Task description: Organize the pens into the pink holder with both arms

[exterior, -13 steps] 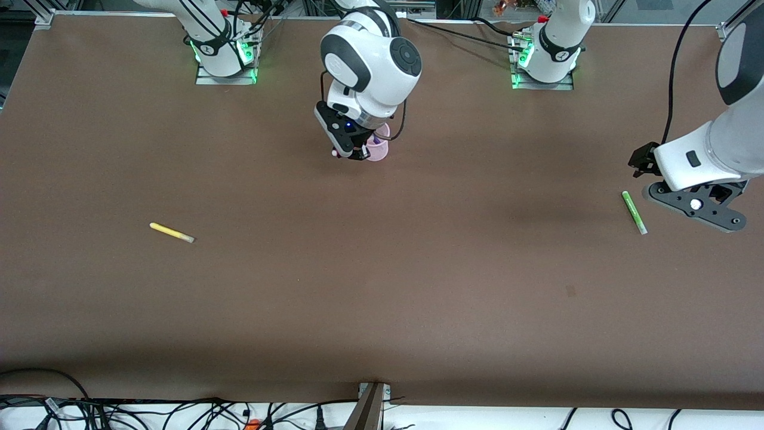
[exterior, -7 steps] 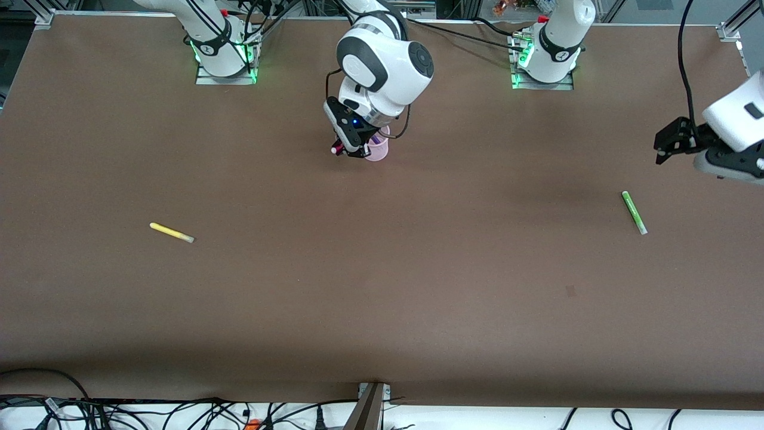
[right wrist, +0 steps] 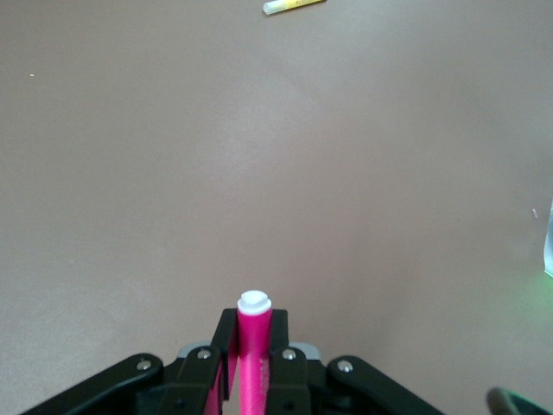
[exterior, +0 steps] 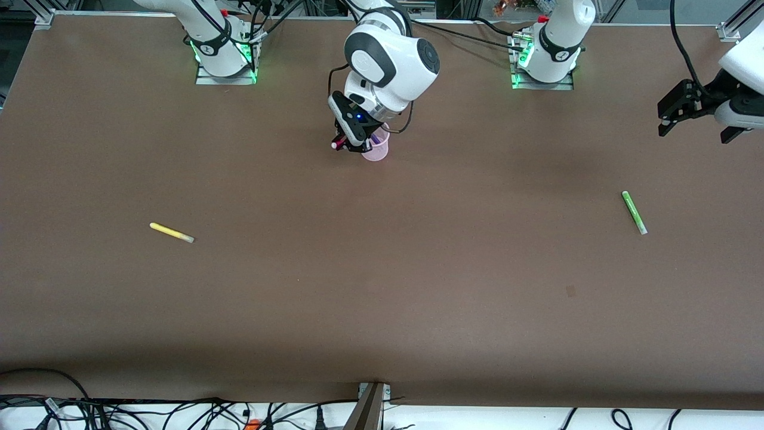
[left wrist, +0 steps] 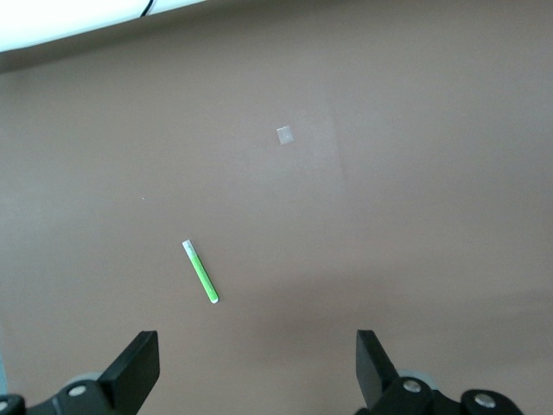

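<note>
Since a second ago the left gripper (exterior: 686,113) has risen higher above the table beside the green pen (exterior: 634,212) and pulled toward the table edge at the left arm's end; right gripper (exterior: 353,142) has shifted slightly toward the bases, magenta pen (exterior: 338,144) still clamped. Right jaws are clenched on the magenta pen: right wrist view shows the barrel (right wrist: 252,363) pinched between the two fingers (right wrist: 226,341), pale cap end sticking out past the tips. Right gripper sits over the rim of the pink holder (exterior: 377,151), which stands on the table just under and beside the jaws; a purple pen (exterior: 375,140) is visible inside the holder. Left jaws are spread wide and grip nothing: left wrist view shows both fingertips (left wrist: 138,363) well apart with bare table between them. Green pen (left wrist: 200,272) lies flat on the table below the left jaws, well apart from them, untouched. Yellow pen (exterior: 171,232) lies flat toward the right arm's end of the table, well away from the right jaws and nearer the front camera than the holder; its end also shows in the right wrist view (right wrist: 294,5). Small pale mark (left wrist: 284,135) on the table (exterior: 382,286) shows past the green pen in the left wrist view.
</note>
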